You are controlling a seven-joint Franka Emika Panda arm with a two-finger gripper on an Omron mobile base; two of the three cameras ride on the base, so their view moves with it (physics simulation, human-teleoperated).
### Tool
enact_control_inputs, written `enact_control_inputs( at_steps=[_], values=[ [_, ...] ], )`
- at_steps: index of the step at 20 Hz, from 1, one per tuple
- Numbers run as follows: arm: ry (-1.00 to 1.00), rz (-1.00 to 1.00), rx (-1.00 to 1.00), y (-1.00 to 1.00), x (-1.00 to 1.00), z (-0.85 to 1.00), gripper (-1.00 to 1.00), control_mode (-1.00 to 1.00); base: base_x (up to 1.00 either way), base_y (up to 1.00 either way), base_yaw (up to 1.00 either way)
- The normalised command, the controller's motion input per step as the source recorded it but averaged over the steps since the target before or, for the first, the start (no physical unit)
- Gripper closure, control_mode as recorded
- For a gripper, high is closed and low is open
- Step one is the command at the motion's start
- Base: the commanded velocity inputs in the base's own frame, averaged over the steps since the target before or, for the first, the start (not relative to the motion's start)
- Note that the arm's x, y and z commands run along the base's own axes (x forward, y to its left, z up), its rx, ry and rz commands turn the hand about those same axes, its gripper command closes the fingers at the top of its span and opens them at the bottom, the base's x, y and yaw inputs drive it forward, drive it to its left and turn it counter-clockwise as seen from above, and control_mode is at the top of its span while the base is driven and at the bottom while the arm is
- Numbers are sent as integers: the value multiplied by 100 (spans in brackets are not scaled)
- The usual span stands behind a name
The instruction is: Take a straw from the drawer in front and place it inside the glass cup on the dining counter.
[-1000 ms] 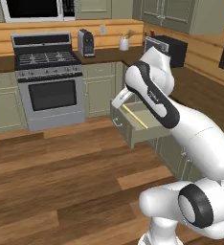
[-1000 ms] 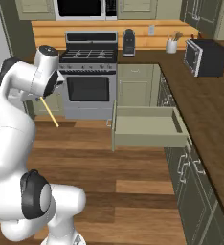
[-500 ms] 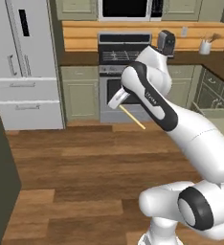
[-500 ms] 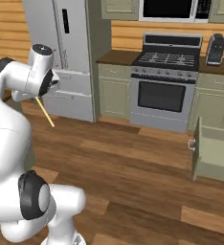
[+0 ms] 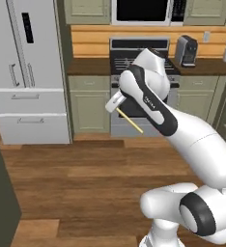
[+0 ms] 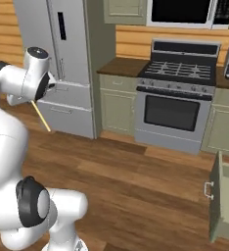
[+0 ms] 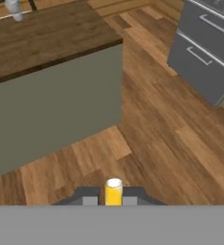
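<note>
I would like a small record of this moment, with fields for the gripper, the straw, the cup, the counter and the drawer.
gripper: shut on the straw, carried in the air over the wood floor
straw: pale yellow, slanting downward from the gripper, clear of the floor
glass cup: whitish, standing far back on the dining counter, nothing seen in it
dining counter: dark wood top on a plain grey-green base, ahead of the hand camera
drawer: pulled open at the right edge of the right base view
task stage: straw in transit, not yet in the cup

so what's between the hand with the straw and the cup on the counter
In the hand view, wood floor and the counter's grey-green side lie between the hand, shut on the straw, and the cup. Nothing else stands there.
</note>
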Motion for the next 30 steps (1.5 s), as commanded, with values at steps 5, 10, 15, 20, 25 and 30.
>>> enact_control_inputs(
  at_steps=[5, 10, 15, 20, 25, 30],
  values=[
    [0, 0, 0, 0, 0, 0, 100, 100, 100, 38, 3],
    [0, 0, 0, 0, 0, 0, 100, 100, 100, 68, 3],
    [0, 0, 0, 0, 0, 0, 100, 100, 100, 61, 21],
    [0, 0, 0, 0, 0, 0, 100, 100, 100, 10, 48],
    [0, 0, 0, 0, 0, 0, 100, 100, 100, 0, 62],
    [0, 0, 0, 0, 0, 0, 100, 100, 100, 0, 65]
  ],
)
